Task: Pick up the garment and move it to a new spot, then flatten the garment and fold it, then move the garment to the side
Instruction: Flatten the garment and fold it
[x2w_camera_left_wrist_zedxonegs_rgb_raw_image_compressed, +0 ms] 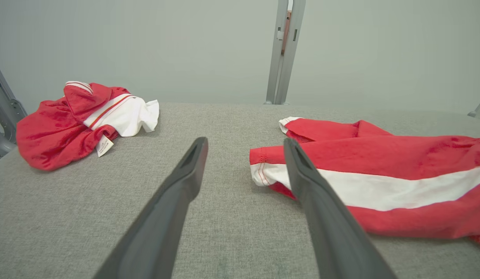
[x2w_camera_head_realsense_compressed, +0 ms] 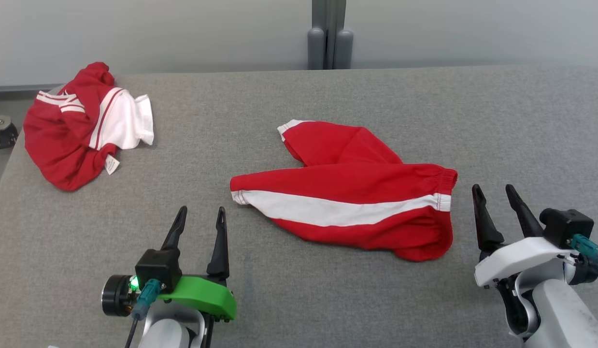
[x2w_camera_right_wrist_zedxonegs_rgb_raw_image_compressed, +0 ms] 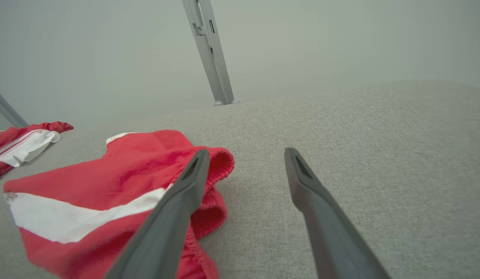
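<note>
Head view: the shorts [x2w_camera_head_realsense_compressed: 347, 193], red with a white side stripe, lie fairly flat near the middle of the table [x2w_camera_head_realsense_compressed: 424, 106]. The elastic waistband points right, one leg stretches left, and the other leg angles away behind it.

The left gripper [x2w_camera_head_realsense_compressed: 202, 210] hovers at the near edge with its fingers spread and holding nothing. It is left of the leg hem, with a strip of bare table between them. The right gripper [x2w_camera_head_realsense_compressed: 493, 188] sits just right of the waistband, also spread wide and empty. In the right wrist view one of its fingers crosses the waistband, but the head view shows a gap between them.

A second red-and-white heap [x2w_camera_head_realsense_compressed: 72, 140] sits crumpled at the far left corner, well apart from the shorts. It may be a top, but it is too bunched to tell. A small white tag [x2w_camera_head_realsense_compressed: 111, 164] hangs at its near side.

The table is covered in grey woven fabric, and the shorts cast a slight shadow on it. Behind the far edge a grey post [x2w_camera_head_realsense_compressed: 329, 43] rises against a plain pale wall [x2w_camera_head_realsense_compressed: 183, 34].
</note>
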{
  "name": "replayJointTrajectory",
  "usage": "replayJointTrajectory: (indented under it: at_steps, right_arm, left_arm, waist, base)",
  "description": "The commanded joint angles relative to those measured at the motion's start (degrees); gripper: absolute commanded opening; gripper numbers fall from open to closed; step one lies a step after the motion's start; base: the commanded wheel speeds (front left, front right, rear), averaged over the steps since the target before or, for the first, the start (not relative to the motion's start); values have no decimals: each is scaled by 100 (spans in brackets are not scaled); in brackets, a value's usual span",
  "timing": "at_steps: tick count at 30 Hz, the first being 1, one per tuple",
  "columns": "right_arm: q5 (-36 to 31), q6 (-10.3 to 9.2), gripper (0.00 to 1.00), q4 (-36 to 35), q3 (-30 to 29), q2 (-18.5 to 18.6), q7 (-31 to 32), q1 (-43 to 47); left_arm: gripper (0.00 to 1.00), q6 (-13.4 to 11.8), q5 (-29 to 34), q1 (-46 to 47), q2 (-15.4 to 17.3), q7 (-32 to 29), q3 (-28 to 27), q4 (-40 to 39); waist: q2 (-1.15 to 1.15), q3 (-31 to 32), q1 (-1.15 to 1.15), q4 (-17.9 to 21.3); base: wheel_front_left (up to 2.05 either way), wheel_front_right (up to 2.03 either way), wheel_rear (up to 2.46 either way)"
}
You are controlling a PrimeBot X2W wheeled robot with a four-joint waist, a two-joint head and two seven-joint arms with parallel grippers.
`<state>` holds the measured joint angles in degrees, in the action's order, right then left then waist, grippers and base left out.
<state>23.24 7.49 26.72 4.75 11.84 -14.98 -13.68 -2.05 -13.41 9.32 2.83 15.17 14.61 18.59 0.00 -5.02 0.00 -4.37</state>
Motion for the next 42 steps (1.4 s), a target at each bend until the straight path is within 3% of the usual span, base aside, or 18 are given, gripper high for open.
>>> replayJointTrajectory:
  at_steps: [1, 10, 18, 32, 42]
  right_arm:
    - [-117, 0, 100, -176, -62, -87, -24, 160]
    - [-971, 0, 100, -1302, -512, -649, -23, 907]
    - [-1303, 0, 100, -1624, -530, -859, -24, 1236]
    - [-1327, 0, 100, -1556, -379, -892, -24, 1297]
    - [-1710, 0, 100, -999, -517, -891, 281, 900]
  left_arm:
    - [100, -26, -5, -96, 13, -4, -34, -28]
    - [100, -89, -73, -367, 13, -4, -49, -94]
    - [100, -135, -128, -521, 13, -4, -80, -87]
    - [100, -150, -109, -515, 13, -4, -85, -56]
    - [100, -148, -106, -385, 13, -4, -15, -45]
  waist:
    - [0, 132, 0, 94]
    - [0, 471, 0, 171]
    - [0, 576, 0, 164]
    - [0, 578, 0, 161]
    - [0, 393, 0, -19]
  base:
    - [0, 0, 0]
    - [0, 0, 0]
    - [0, 0, 0]
    - [0, 0, 0]
    - [0, 0, 0]
